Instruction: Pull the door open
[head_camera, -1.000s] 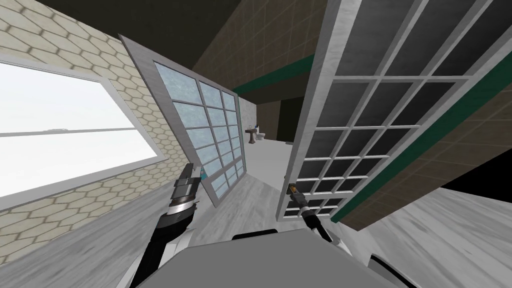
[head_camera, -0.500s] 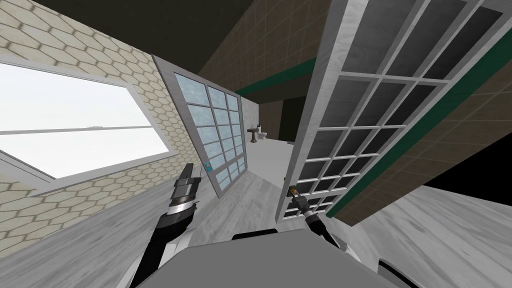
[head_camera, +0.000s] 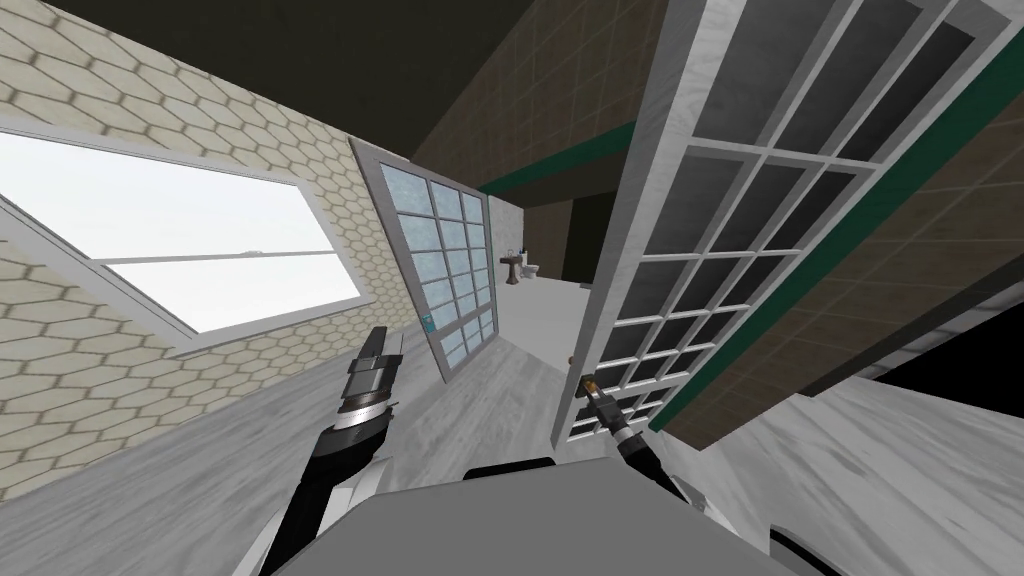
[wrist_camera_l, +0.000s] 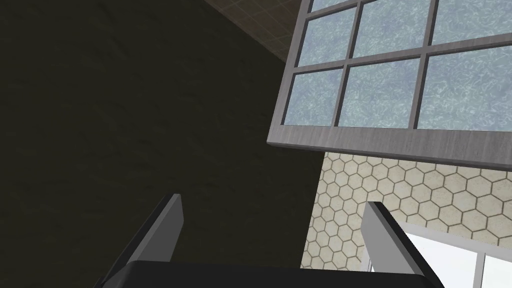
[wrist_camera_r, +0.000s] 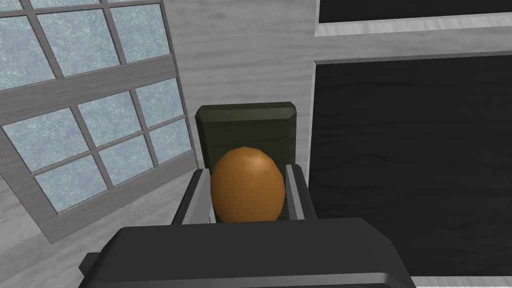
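In the head view, the right gripper (head_camera: 590, 385) sat against the free edge of the grey door (head_camera: 690, 260) with dark panes, which stood partly open on my right. The left gripper (head_camera: 375, 352) hung raised near a second door (head_camera: 452, 265) with frosted panes. In the left wrist view, that arm's fingers (wrist_camera_l: 167, 225) stood wide apart, holding nothing. In the right wrist view, the fingers pressed both sides of the orange-brown knob (wrist_camera_r: 247, 185), which was mounted on a dark plate (wrist_camera_r: 245, 122) beside a black pane (wrist_camera_r: 410, 160).
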